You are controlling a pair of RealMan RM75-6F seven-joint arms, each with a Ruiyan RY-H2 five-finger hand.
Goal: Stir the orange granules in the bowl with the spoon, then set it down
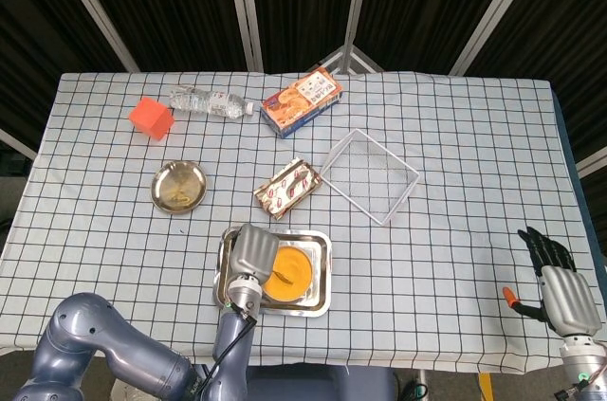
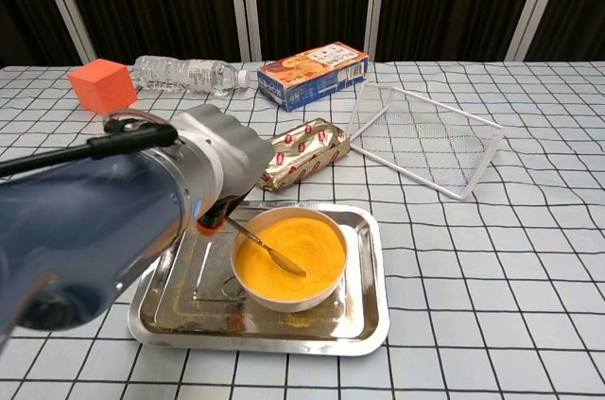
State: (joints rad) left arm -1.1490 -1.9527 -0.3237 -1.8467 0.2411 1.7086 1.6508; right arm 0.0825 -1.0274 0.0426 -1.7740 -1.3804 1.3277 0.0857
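From the head view I see the checked tablecloth (image 1: 455, 136); near its front edge my left hand (image 1: 252, 251) is beside the bowl (image 1: 290, 273), over the tray (image 1: 322, 273). My right hand (image 1: 560, 289) hangs released off the front right corner.

In the chest view, my left hand (image 2: 222, 159) grips the spoon (image 2: 269, 248), tip in the orange granules (image 2: 302, 247).

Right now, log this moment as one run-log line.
phase: stirring | left hand: holds spoon, tip in bowl of orange granules | right hand: idle, empty | bowl on tray
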